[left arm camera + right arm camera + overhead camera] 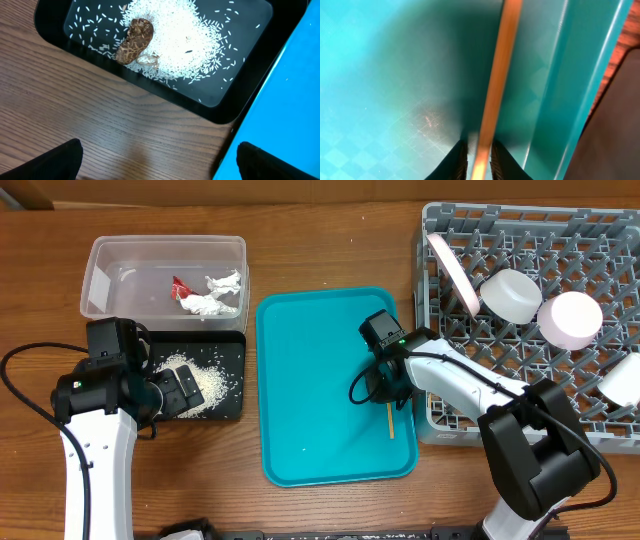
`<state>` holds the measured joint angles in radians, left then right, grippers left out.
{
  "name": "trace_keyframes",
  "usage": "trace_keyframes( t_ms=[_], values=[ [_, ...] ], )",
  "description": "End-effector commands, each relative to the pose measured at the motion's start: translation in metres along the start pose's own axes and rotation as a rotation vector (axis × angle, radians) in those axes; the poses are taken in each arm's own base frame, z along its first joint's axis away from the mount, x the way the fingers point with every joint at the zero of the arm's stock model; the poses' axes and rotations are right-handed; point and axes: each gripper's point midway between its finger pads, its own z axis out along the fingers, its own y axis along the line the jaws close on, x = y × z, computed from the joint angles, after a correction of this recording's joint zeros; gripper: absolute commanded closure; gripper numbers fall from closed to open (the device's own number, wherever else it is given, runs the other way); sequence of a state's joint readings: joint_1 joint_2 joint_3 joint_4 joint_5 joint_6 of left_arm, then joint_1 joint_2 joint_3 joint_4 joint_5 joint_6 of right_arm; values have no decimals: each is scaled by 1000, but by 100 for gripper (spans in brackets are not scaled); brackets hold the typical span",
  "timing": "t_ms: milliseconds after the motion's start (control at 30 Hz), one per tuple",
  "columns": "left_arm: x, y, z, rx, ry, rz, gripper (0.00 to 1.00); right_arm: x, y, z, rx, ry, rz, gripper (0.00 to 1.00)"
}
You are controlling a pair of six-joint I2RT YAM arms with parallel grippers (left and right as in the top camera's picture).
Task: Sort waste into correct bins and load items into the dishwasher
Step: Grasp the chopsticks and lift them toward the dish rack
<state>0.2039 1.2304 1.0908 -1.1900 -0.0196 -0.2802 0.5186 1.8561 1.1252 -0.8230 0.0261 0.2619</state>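
My right gripper (390, 402) (479, 160) is over the right side of the teal tray (310, 380) and is closing on a wooden chopstick (390, 423) (497, 75), which lies flat on the tray floor. My left gripper (175, 390) (160, 160) is open and empty above bare wood, just in front of the black tray (228, 350) (235, 100). That tray holds loose rice (200, 380) (180, 40) and a brown food scrap (135, 40). The clear tub (120, 270) holds the red wrapper (180, 286) and white tissue (215, 300). The grey dish rack (600, 240) holds a plate (452, 272), two bowls (510, 295) (570, 320) and a cup (622, 380).
The teal tray's right rim (590, 90) lies close against the rack's left wall. The left arm's black cable (30, 410) loops over the wood at the far left. The teal tray's side shows in the left wrist view (280, 100).
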Motion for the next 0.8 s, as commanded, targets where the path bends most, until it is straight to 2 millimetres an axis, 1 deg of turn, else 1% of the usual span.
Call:
trace_keyframes(
  t_ms=[0, 167, 233, 300, 367, 400, 433, 467, 500, 533, 567, 600, 633, 667, 700, 733, 767],
  values=[
    [-2, 2, -2, -4, -4, 5, 0, 8, -1, 7, -4, 28, 5, 83],
    [-2, 2, -2, -4, -4, 5, 0, 17, 5, 6, -43, 69, 4, 84],
    [-2, 2, -2, -4, -4, 5, 0, 19, 6, 1, -46, 90, 5, 96],
    [-2, 2, -2, -4, -4, 5, 0, 15, 7, -8, -46, 91, 5, 96],
    [-2, 2, -2, -4, -4, 5, 0, -4, 14, -38, -65, 34, 2, 96],
    [-2, 2, -2, -4, -4, 5, 0, -15, 17, -58, -80, -14, -2, 96],
    [-2, 2, -2, -4, -4, 5, 0, -22, 18, -73, -89, -49, -2, 96],
    [-2, 2, -2, -4, -4, 5, 0, -33, 16, -98, -80, -112, 0, 96],
    [-2, 2, -2, -4, -4, 5, 0, -38, 11, -111, -61, -150, 6, 96],
    [-2, 2, -2, -4, -4, 5, 0, -49, -10, -141, 0, -239, 39, 96],
    [-2, 2, -2, -4, -4, 6, 0, -55, -28, -155, 37, -283, 76, 96],
    [-2, 2, -2, -4, -4, 5, 0, -58, -45, -163, 57, -306, 106, 96],
    [-2, 2, -2, -4, -5, 5, 0, -59, -61, -165, 71, -309, 109, 96],
    [-2, 2, -2, -4, -4, 5, 0, -60, -69, -164, 80, -303, 104, 96],
    [-2, 2, -2, -4, -4, 5, 0, -58, -79, -162, 96, -287, 90, 92],
    [-2, 2, -2, -4, -4, 5, 0, -54, -93, -159, 115, -256, 74, 92],
    [-2, 2, -2, -4, -4, 5, 0, -52, -101, -157, 122, -242, 84, 92]
  ],
)
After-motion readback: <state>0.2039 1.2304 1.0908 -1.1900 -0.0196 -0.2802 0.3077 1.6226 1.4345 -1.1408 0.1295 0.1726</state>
